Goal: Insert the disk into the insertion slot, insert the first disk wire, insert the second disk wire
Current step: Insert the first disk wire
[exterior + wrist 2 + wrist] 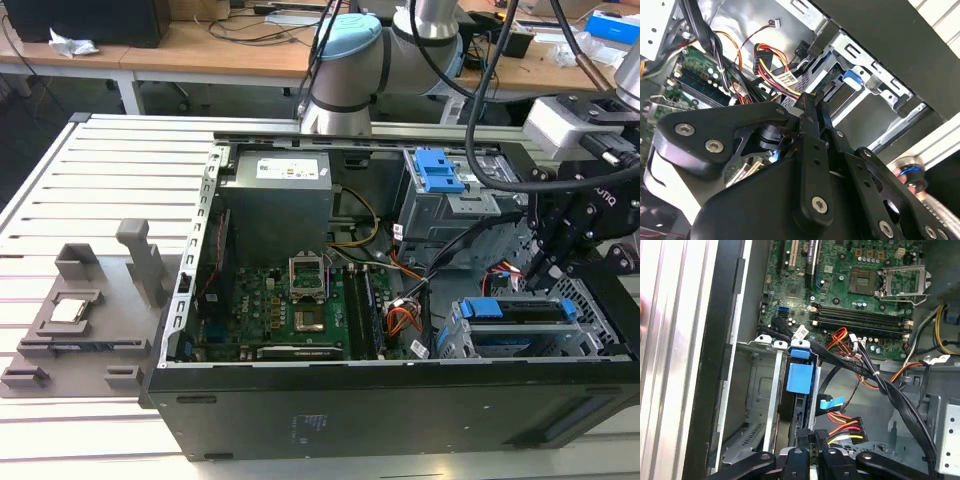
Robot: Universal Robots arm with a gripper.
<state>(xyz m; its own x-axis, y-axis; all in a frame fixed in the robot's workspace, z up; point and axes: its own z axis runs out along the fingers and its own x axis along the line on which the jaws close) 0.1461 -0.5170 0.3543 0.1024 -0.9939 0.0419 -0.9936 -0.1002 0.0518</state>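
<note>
Blue-framed flat hard drive (515, 318), likely stiff and best held by its frame, lies in low grey metal cage (452, 342); gripper (814, 104) keeps fingers together.

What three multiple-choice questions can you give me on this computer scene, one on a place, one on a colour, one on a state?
1. Where is the disk?
A: on the slatted table
B: in the insertion slot
C: on the grey tray

2. What colour is the disk's carrier?
A: red
B: yellow
C: blue

3. How is the computer case?
A: open at the side
B: closed up
C: stripped empty

Answers:
1 B, the disk sits inside the low grey cage, near the claw.
2 C, a bright blue frame rims the disk.
3 A, the green motherboard lies in plain sight.
</note>
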